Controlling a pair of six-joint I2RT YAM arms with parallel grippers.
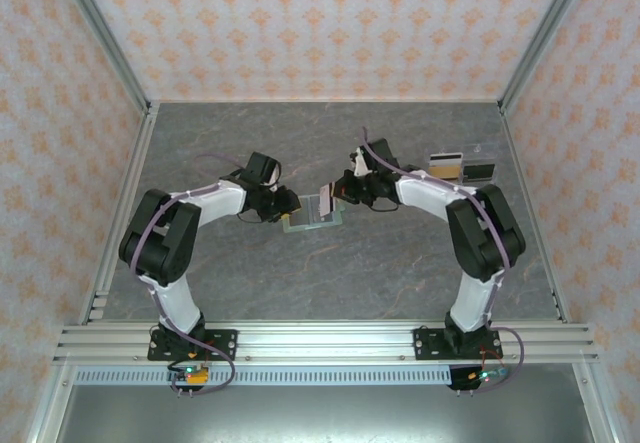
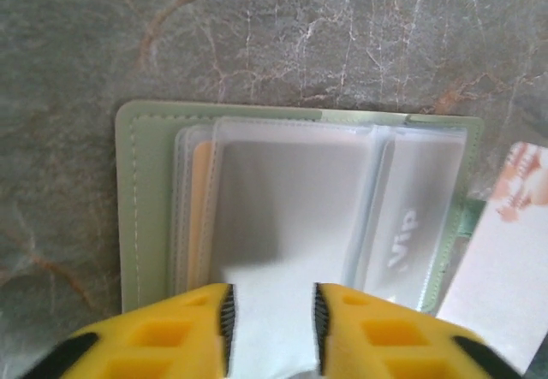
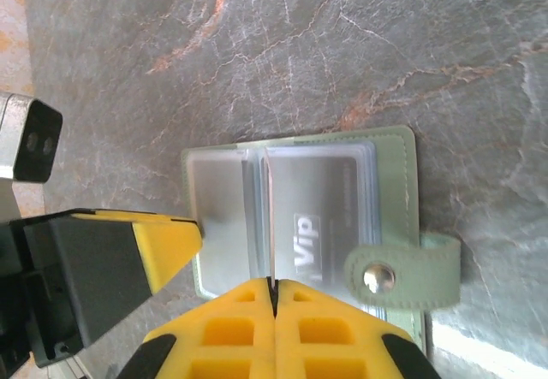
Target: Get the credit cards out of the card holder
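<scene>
The sage-green card holder (image 1: 313, 217) lies open on the table between both arms, pale pockets up (image 2: 141, 199) (image 3: 396, 182). A grey card marked "Vip" (image 3: 312, 216) (image 2: 402, 242) sits in one pocket, and an orange-yellow card (image 2: 203, 199) shows through another. My left gripper (image 2: 272, 310) (image 1: 290, 206) hovers open over the holder's near pockets, and one of its fingers (image 3: 167, 242) rests at the holder's edge. My right gripper (image 3: 274, 287) (image 1: 337, 193) is shut on a thin pale leaf (image 3: 269, 216) (image 2: 501, 259) standing up from the holder. Whether that leaf is a card or a pocket I cannot tell.
Two loose credit cards (image 1: 447, 166) (image 1: 478, 173) lie at the back right of the grey marble table. The holder's strap with a metal snap (image 3: 402, 272) lies folded over the cover. Aluminium rails and patterned walls enclose the table.
</scene>
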